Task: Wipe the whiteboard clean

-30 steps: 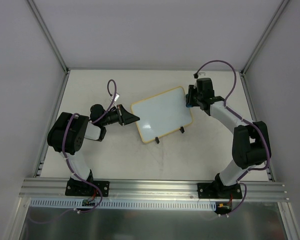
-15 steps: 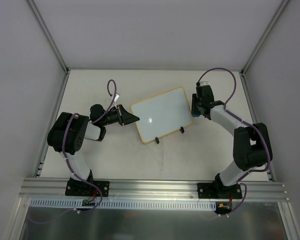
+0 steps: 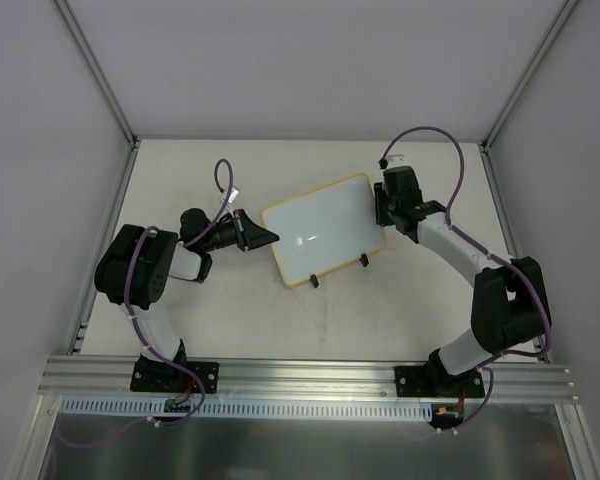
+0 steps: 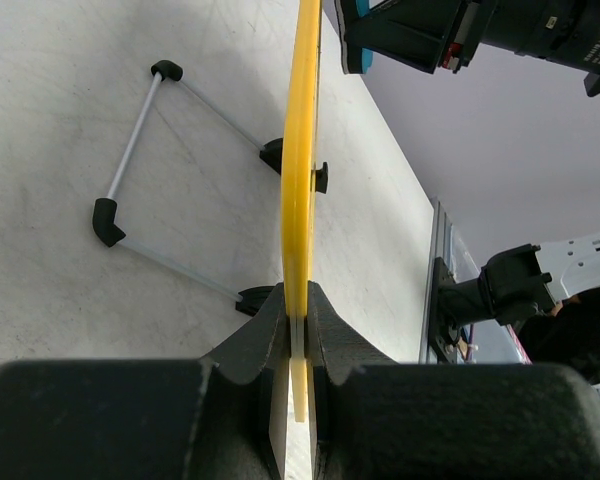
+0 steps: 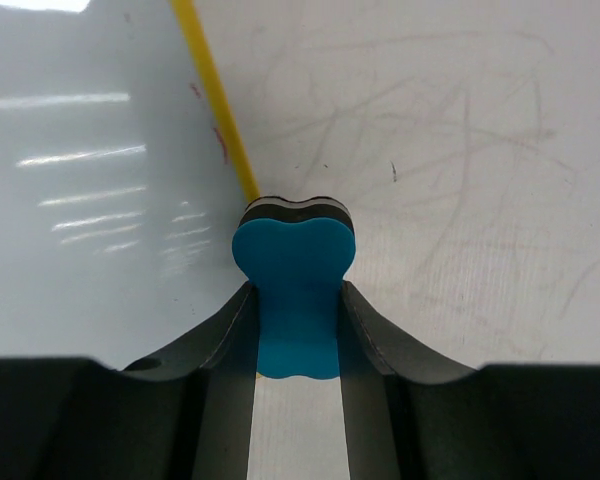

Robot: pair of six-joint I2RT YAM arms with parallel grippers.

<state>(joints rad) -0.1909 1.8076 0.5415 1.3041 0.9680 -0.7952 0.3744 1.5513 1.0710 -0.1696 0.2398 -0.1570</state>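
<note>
The whiteboard [image 3: 323,230] has a glossy white face and a pale-yellow frame, with two black clips on its near long edge. My left gripper [image 3: 267,237] is shut on its left edge; the left wrist view shows the yellow frame [image 4: 300,180] edge-on between the jaws of the left gripper [image 4: 298,330]. My right gripper [image 3: 379,207] is shut on a blue eraser [image 5: 294,290] at the board's right edge. In the right wrist view the eraser sits over the yellow frame [image 5: 215,110], with faint red marks near it on the white face [image 5: 90,180].
A folding wire stand [image 4: 140,150] with black corner pieces shows under the board in the left wrist view. White enclosure walls and metal posts [image 3: 95,70] ring the table. An aluminium rail [image 3: 310,375] runs along the near edge.
My right gripper with the eraser has moved along the board's right edge, first toward the near corner, then back up toward the far corner. The left arm and board have stayed still.
</note>
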